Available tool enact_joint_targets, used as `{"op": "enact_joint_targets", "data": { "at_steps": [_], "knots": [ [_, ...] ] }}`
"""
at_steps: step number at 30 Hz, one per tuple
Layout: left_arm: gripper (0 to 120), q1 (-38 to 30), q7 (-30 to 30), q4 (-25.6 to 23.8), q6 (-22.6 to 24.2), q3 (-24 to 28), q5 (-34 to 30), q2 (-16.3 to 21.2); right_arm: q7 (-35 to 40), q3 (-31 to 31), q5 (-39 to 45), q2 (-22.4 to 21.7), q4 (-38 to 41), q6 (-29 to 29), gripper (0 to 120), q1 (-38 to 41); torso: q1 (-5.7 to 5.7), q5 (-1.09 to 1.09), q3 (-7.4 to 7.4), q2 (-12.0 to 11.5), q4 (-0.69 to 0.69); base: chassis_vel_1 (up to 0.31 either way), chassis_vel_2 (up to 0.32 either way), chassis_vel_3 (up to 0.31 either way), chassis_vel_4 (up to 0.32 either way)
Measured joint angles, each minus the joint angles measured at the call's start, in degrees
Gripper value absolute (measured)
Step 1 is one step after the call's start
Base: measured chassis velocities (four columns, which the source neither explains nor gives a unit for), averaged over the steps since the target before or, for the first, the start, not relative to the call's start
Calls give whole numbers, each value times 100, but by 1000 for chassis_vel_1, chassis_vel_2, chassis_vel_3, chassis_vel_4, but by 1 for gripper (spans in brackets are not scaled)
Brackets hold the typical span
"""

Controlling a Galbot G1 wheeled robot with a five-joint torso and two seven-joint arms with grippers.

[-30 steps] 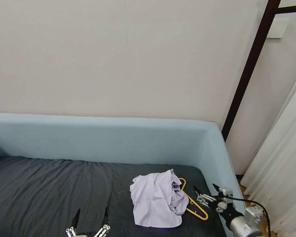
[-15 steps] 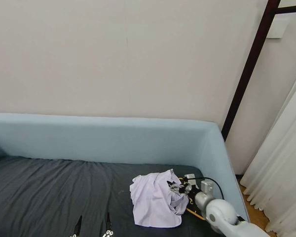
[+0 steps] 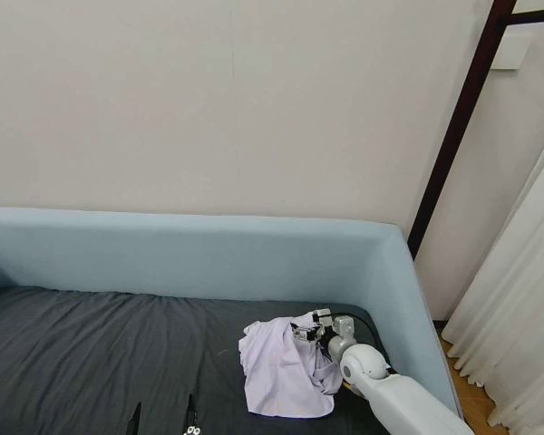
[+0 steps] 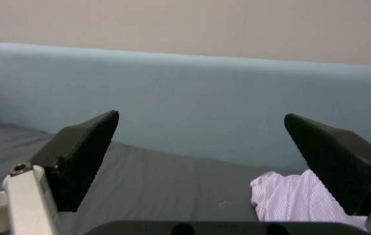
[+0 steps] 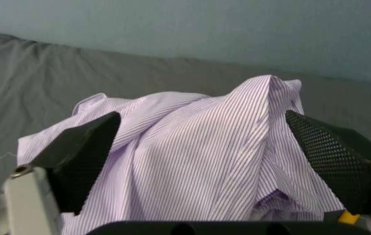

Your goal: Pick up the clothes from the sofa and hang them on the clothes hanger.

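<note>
A crumpled lilac striped shirt (image 3: 281, 370) lies on the sofa's dark grey seat (image 3: 91, 353), near the right armrest. My right gripper (image 3: 309, 330) hangs open just over the shirt's far upper edge. In the right wrist view the right gripper (image 5: 202, 122) has its black fingers spread wide on either side of the shirt (image 5: 192, 156). A bit of yellow hanger (image 5: 347, 217) peeks out beside the cloth. My left gripper (image 3: 161, 414) stays low at the front of the seat, open (image 4: 202, 119), with the shirt (image 4: 296, 196) off to one side.
The sofa's light blue backrest (image 3: 181, 254) runs behind the seat, and its armrest (image 3: 394, 290) stands right of the shirt. A dark slanted rack pole (image 3: 458, 127) rises at the right, with a white curtain (image 3: 517, 335) beside it.
My right arm has swung from the sofa's front right corner down and left, until its gripper is over the shirt, covering the hanger. The left gripper has sunk lower in view.
</note>
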Motion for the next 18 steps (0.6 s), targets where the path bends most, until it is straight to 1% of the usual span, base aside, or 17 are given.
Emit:
{"op": "enact_joint_targets", "data": {
  "at_steps": [2,3,6,7,8,13,14,18],
  "knots": [
    [100,9,-1,-8,-1,2,10,-10,1,-4,-12,15,-76,3,87,18,0,0,0,0,-1,0,0,0,0],
    [100,9,-1,-8,-1,2,10,-10,1,-4,-12,15,-76,3,87,18,0,0,0,0,-1,0,0,0,0],
    [100,17,-3,-19,-1,10,20,-12,-5,-2,-10,53,-204,4,72,37,0,1,0,0,-1,0,0,0,0],
    [100,18,-3,-19,-1,11,20,-7,-10,2,-9,69,-236,4,69,42,0,0,0,0,-1,0,0,0,0],
    [100,18,-3,-19,-1,11,20,-7,-10,2,-9,69,-236,4,69,42,0,0,0,0,-1,0,0,0,0],
    [100,33,-12,2,-4,15,21,83,-35,12,-1,116,-290,9,46,43,0,0,0,0,0,0,0,0,0],
    [100,33,-12,2,-4,15,21,83,-35,12,-1,116,-290,9,46,43,0,0,0,0,0,0,0,0,0],
    [100,23,-25,10,-5,13,11,84,-46,11,-4,122,-288,21,28,16,0,0,0,0,-1,0,0,0,0]
  ]
}}
